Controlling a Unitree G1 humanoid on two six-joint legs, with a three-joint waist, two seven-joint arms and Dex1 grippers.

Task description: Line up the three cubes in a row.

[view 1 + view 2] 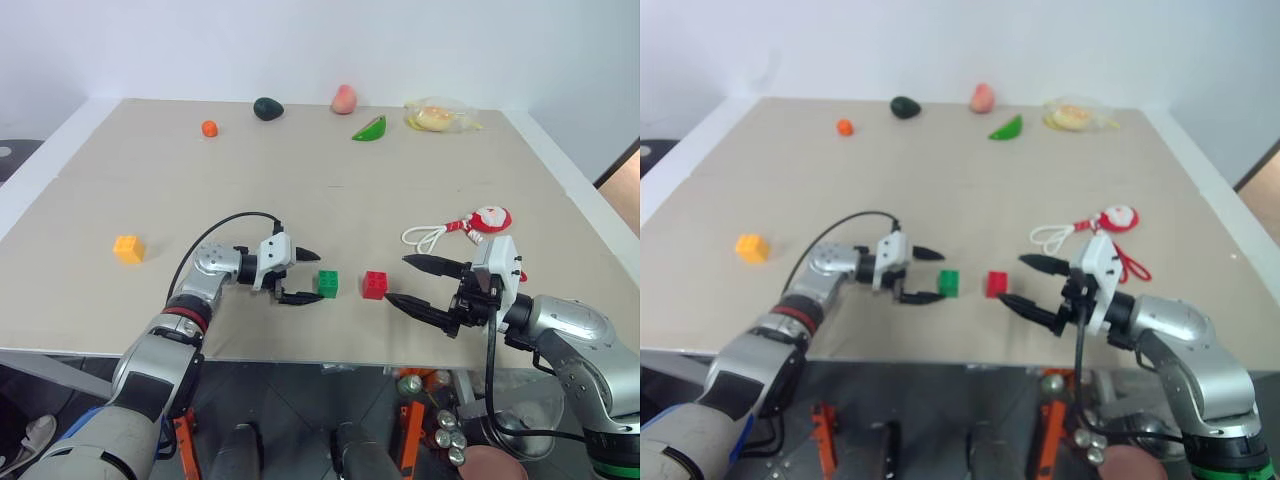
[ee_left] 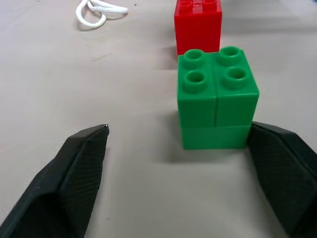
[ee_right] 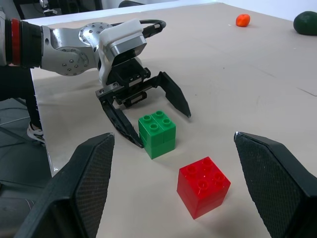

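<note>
Bench [image 1: 330, 140] is carrying everything, pale beige top. Working left to right along the near part: the yellow-orange cube [image 1: 128, 248] is sitting alone far out on the left, well apart from the other two cubes. Next, the left tool [image 1: 300, 276] is reaching in level from the left, fingers spread wide. One finger [image 2: 282, 168] is lying right against the near lower side of the green cube [image 1: 327, 284]; the other finger [image 2: 74, 173] is standing clear of the block with bare bench between. Green cube is resting studs up on the bench, not lifted.

Just right of it, with a small gap, the red cube [image 1: 375, 285] is sitting studs up, roughly level with the green one. The two are forming a short row; the yellow-orange one is lying off it.

Right of the red cube, the right tool [image 1: 420, 284] is hovering with fingers spread wide, tips pointing toward the red cube, nothing between them, not touching it.

Behind the right tool, a red-and-white Santa toy [image 1: 490, 219] with a white rope loop [image 1: 425, 238] is lying on the bench.

Along the far edge: small orange ball [image 1: 209, 128], dark green avocado-like fruit [image 1: 267, 108], pink peach [image 1: 344, 99], green wedge [image 1: 370, 129], clear bag with something yellow inside [image 1: 437, 116].
</note>
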